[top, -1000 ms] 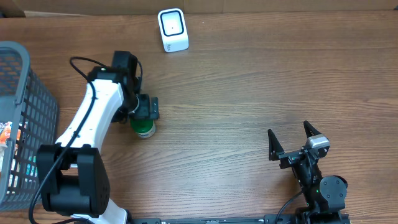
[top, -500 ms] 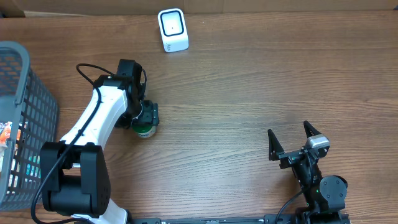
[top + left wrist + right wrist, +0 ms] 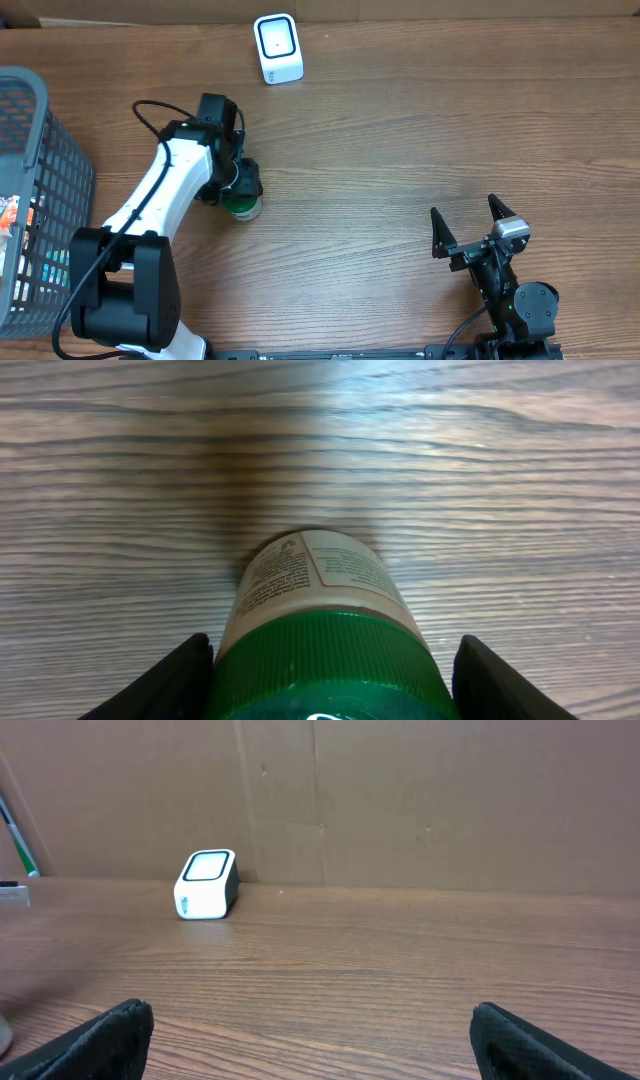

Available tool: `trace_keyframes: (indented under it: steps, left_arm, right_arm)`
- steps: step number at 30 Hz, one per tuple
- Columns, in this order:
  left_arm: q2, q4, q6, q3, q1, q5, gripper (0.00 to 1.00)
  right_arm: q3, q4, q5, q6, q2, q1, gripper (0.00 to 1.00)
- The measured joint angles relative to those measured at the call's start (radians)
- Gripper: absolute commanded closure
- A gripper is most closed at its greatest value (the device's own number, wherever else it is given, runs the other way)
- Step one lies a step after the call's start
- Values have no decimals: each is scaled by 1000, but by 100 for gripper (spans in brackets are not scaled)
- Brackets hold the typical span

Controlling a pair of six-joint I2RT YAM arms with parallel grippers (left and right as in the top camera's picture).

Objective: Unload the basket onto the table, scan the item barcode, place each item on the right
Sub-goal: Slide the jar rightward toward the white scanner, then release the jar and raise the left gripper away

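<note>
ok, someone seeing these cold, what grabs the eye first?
The left gripper straddles a small green-lidded jar with a cream label, left of centre on the wooden table. A white boxy scanner stands at the far edge, a grey mesh basket at the left edge, and the right gripper sits open near the front right.

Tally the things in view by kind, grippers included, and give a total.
Green-lidded bottle: 1
White scanner: 1
Grey mesh basket: 1 (its contents are too hidden to count)
Grippers: 2, the left gripper and the right gripper
Total: 5
</note>
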State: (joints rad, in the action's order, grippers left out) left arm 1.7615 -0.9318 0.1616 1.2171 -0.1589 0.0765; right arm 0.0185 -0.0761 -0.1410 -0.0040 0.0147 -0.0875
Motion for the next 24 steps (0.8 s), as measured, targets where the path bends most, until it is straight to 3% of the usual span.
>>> trace_keyframes:
  steps: [8, 17, 24]
  left_arm:
    - [0, 51, 93, 0, -73, 11, 47]
    - [0, 167, 171, -1, -195, 30, 40]
    - [0, 174, 180, -1, -243, 28, 34]
  right_arm:
    - [0, 0, 0, 0, 0, 0, 0]
    - [0, 0, 0, 0, 0, 0, 0]
    - [0, 0, 0, 0, 0, 0, 0]
